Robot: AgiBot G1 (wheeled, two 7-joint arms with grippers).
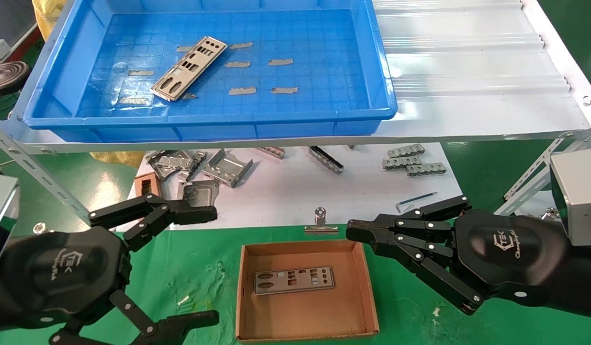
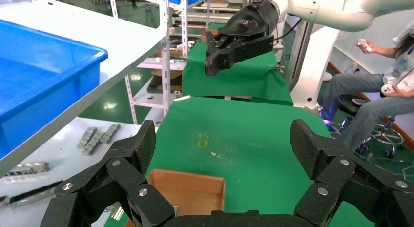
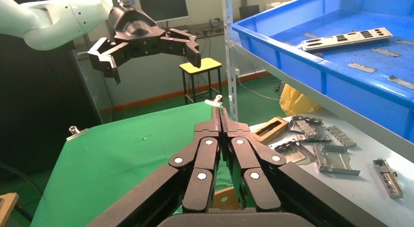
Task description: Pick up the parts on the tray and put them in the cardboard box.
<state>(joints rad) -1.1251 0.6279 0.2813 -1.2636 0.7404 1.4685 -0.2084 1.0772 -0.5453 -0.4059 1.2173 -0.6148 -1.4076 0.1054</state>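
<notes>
The cardboard box (image 1: pixel 306 292) sits near on the green mat with 1 part (image 1: pixel 294 280) flat inside. The blue tray (image 1: pixel 61 76) on the far shelf holds 1 part (image 1: pixel 188 68) lying diagonally among small grey strips (image 1: pixel 242 91). Between them, bent brackets (image 1: pixel 227 167) and a binder clip (image 1: pixel 320 223) lie on the white sheet. The left gripper (image 1: pixel 214 261) hangs left of the box, fingers spread wide; the right gripper (image 1: pixel 351 231) hovers by the box's far right corner, fingers pressed together and empty.

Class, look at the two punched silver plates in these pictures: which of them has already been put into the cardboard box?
The plate lying flat in the cardboard box. The other plate lies slantwise in the blue tray.
</notes>
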